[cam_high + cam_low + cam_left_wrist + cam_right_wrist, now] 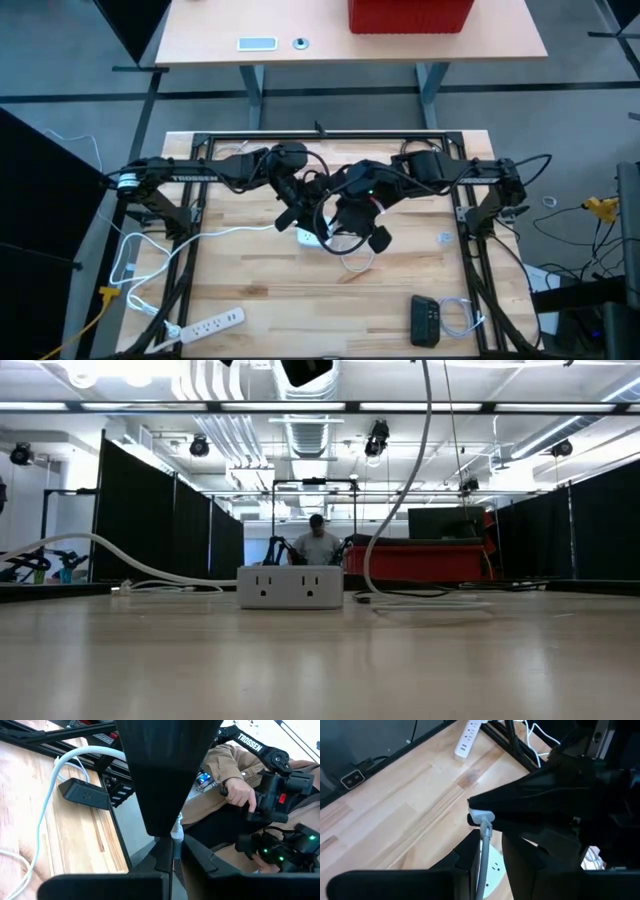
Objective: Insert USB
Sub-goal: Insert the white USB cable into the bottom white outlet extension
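In the high view both dark arms meet over the middle of the light wooden table (400, 290), above a small white power adapter block (306, 237) that lies on the wood just left of centre. The low view shows that block (291, 586) standing in the middle of the frame, two outlets facing the camera.

The left gripper (172, 837) and the right gripper (487, 847) hang close together over it. In the right wrist view the right gripper's two dark fingers are open around a thin white USB cable (484, 851) — its white plug (481, 814) sits at the centre of the frame, touching the dark wedge of the other arm. In the left wrist view the left gripper's fingers are pinched on the same white plug (176, 828) at the frame's centre.

A black flat device (426, 321) lies at the lower right of the high view, and a long white power strip (207, 324) at the lower left.
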